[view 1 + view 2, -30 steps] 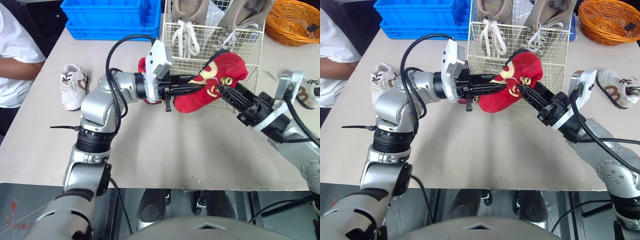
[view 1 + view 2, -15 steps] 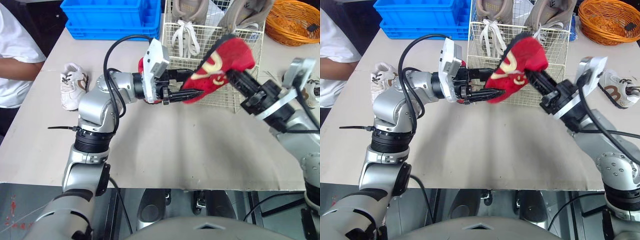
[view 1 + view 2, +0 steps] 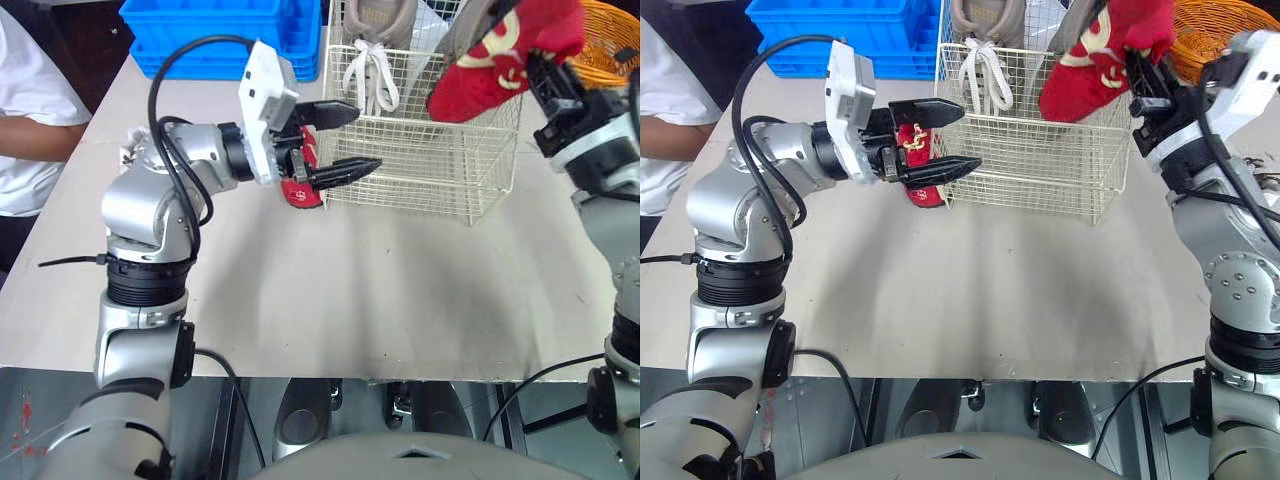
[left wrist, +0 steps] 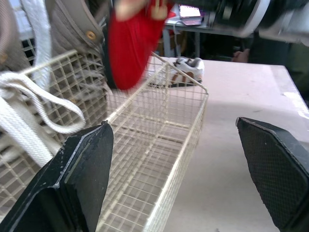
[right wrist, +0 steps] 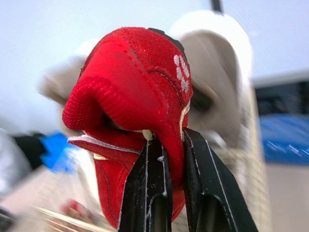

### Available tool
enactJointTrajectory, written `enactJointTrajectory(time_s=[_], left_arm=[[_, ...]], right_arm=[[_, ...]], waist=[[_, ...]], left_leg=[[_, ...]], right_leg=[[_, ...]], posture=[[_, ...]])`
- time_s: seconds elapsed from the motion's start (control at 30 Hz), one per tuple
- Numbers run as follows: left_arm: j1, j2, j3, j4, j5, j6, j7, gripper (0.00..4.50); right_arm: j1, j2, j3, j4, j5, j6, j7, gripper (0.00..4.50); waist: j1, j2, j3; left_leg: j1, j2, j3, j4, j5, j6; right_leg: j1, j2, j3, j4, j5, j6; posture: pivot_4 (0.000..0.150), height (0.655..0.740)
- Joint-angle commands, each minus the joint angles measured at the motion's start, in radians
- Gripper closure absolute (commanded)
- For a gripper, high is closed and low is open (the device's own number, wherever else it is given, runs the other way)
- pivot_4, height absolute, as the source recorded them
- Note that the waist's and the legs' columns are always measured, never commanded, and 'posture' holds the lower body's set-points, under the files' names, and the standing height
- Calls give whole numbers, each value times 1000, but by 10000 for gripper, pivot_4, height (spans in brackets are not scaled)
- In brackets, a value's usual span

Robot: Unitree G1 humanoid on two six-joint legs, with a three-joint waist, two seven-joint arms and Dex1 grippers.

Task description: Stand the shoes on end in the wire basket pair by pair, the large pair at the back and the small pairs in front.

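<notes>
I count two red: one red shoe (image 3: 505,55) at upper right, another red shoe (image 3: 297,192) left of centre. Two grey shoes (image 3: 372,25) at top centre. Two white shoes (image 4: 188,65). One wire basket (image 3: 420,170), one blue crate (image 3: 200,35), one wicker basket (image 3: 1200,35).

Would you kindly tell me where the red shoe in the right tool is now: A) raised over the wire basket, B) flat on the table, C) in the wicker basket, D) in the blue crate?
A: the right tool, shut on the red shoe, holds it up above the wire basket and its top rim.
</notes>
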Motion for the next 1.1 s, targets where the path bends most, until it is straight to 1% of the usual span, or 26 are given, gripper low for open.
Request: enactJointTrajectory(time_s=[0.03,0.23,0.3,0.37,0.4,0.47,0.5,0.53,0.57,0.6,0.8,1.0,1.1], left_arm=[[-23,12,39,-52,-27,3,19,1077],[-6,21,40,-72,-33,4,32,1077],[-4,24,40,-72,-33,2,34,0],[-4,27,38,-67,-32,-1,33,0],[-5,28,37,-65,-32,-2,32,0],[-6,29,34,-61,-32,-5,30,0],[-8,29,33,-58,-31,-7,28,0],[-9,29,31,-54,-29,-9,26,0],[-10,30,30,-50,-27,-12,24,0],[-10,30,29,-47,-25,-15,23,0],[-1,45,40,-2,7,-49,29,0],[35,88,60,57,43,-91,24,0],[44,100,71,89,54,-109,27,0]], right_arm=[[-47,11,4,3,-58,34,-28,45000],[-59,36,-13,25,-82,112,-32,45000],[-59,43,-18,23,-88,124,-24,37794],[-61,52,-22,23,-93,132,-21,30553],[-62,55,-24,22,-98,134,-19,25081],[-59,57,-27,11,-113,135,-17,17226],[-57,60,-30,4,-115,134,-16,12606],[-55,62,-33,-3,-117,135,-15,6043],[-52,62,-35,-10,-124,133,-13,2083],[-50,61,-37,-17,-130,132,-9,882],[0,34,-73,-78,-140,147,24,882],[85,-16,-153,-110,-155,166,50,882],[121,-36,-185,-127,-137,175,83,882]], waist=[[0,0,0],[-1,0,0],[0,0,0],[-1,0,0],[-1,0,0],[0,0,0],[0,0,0],[0,0,0],[-1,0,0],[-1,0,0],[0,0,0],[0,0,0],[0,0,0]], left_leg=[[0,0,0,0,0,0],[0,0,1,-1,0,0],[0,0,1,-2,0,0],[0,0,1,-2,0,0],[0,0,1,-2,0,0],[0,0,1,-2,0,0],[0,0,1,-2,0,0],[0,0,1,-2,0,0],[0,0,1,-2,0,0],[0,0,1,-2,0,0],[0,0,1,-3,0,0],[0,0,1,-4,0,0],[0,0,1,-4,0,0]], right_leg=[[0,0,0,0,0,0],[-1,0,0,0,0,0],[-1,0,0,-1,0,0],[-1,0,0,-1,0,0],[-1,0,0,-1,0,0],[-1,0,0,-1,0,0],[-1,0,0,-1,0,0],[-1,0,0,-1,0,0],[-1,0,0,-1,0,0],[-1,0,1,-1,0,0],[-2,0,1,-1,0,0],[-1,0,1,-2,0,0],[-1,0,1,-2,0,0]], posture=[[1500,6860],[1500,6860],[1500,6860],[1500,6860],[1500,6860],[1500,6860],[1500,6860],[1500,6860],[1500,6860],[1500,6860],[1500,6860],[1500,6860],[1500,6860]])
